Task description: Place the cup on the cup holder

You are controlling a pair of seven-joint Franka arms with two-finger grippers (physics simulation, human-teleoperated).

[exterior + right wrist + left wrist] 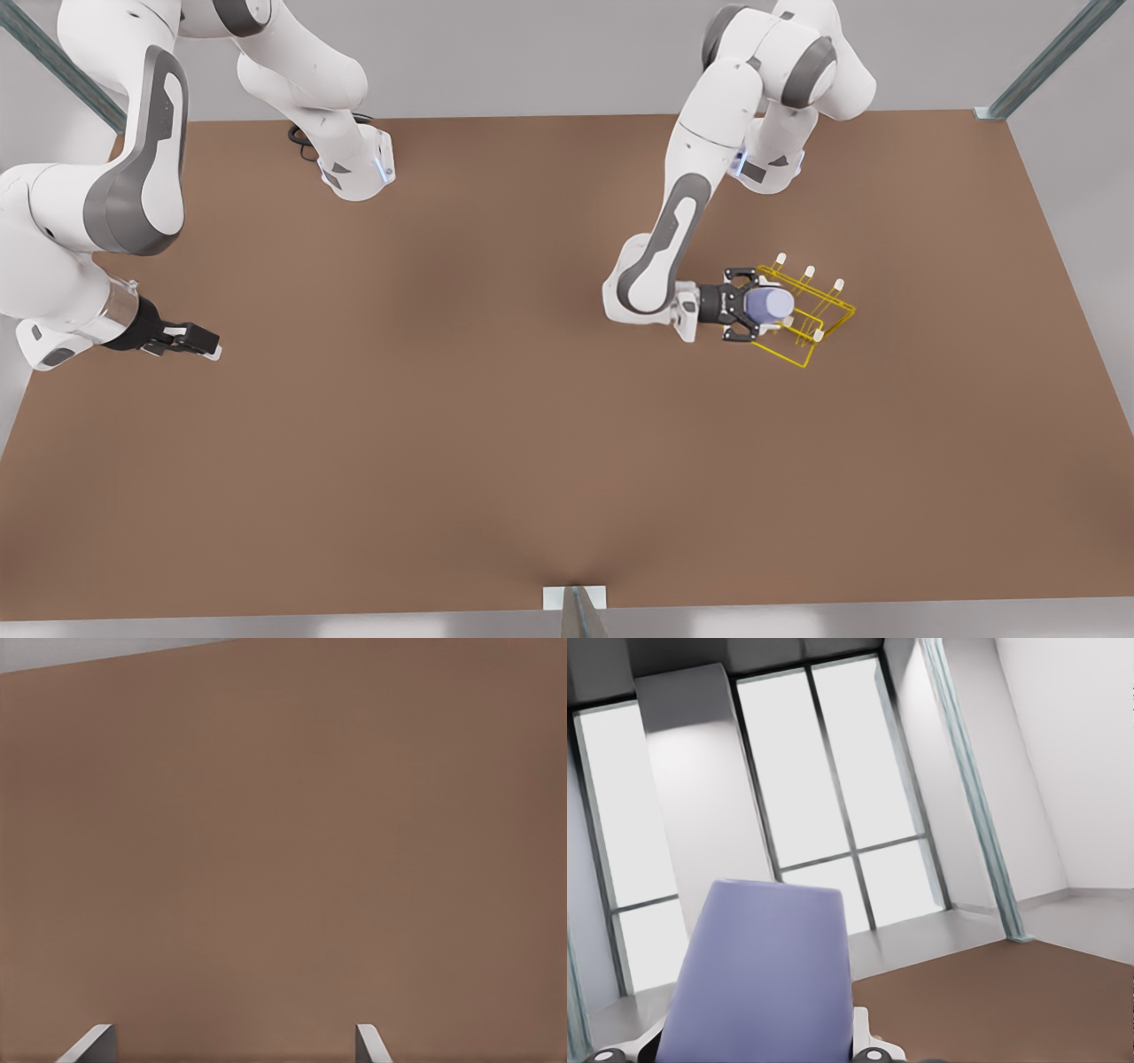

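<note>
The pale lavender cup (771,306) sits between the fingers of my left gripper (753,307), which is shut on it at the front view's right. It hangs directly over the near row of white-tipped pegs of the yellow wire cup holder (803,364); whether it touches a peg I cannot tell. Up close in the left wrist view the cup (757,974) tapers away from the camera. My right gripper (190,339) waits high over the table at the front view's left, open with nothing between its fingertips (93,1043).
The brown table (496,399) stretches bare between the two arms. Both arm bases (359,173) stand along the far edge. Metal frame posts (1045,62) rise at the corners, and one post (576,611) stands at the near edge's middle.
</note>
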